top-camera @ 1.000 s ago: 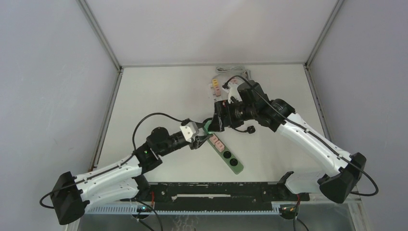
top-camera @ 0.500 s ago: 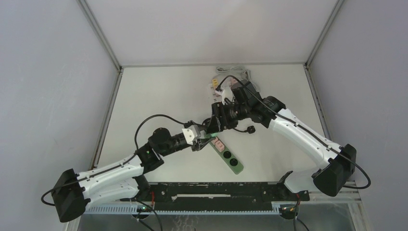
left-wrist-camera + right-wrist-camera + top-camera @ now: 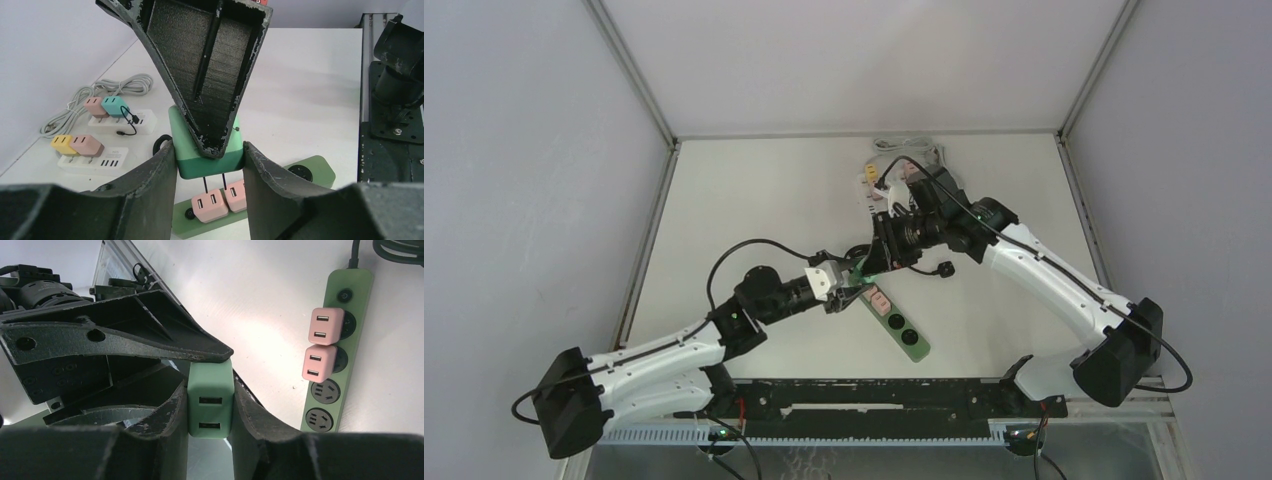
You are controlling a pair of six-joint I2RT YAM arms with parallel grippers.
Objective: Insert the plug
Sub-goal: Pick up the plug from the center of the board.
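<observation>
green plug (image 3: 207, 167) upright, prongs down toward the power strip (image 3: 310, 170), clamped in both left pincer (image 3: 209, 150) and right pincer (image 3: 211, 390)

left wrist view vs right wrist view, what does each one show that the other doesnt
Only left wrist: two prongs under the green plug, and two white strips with coloured adapters behind. Only right wrist: the plug's two USB ports. Both: the plug pinched between fingers, and the green strip holding two pink adapters.
</observation>
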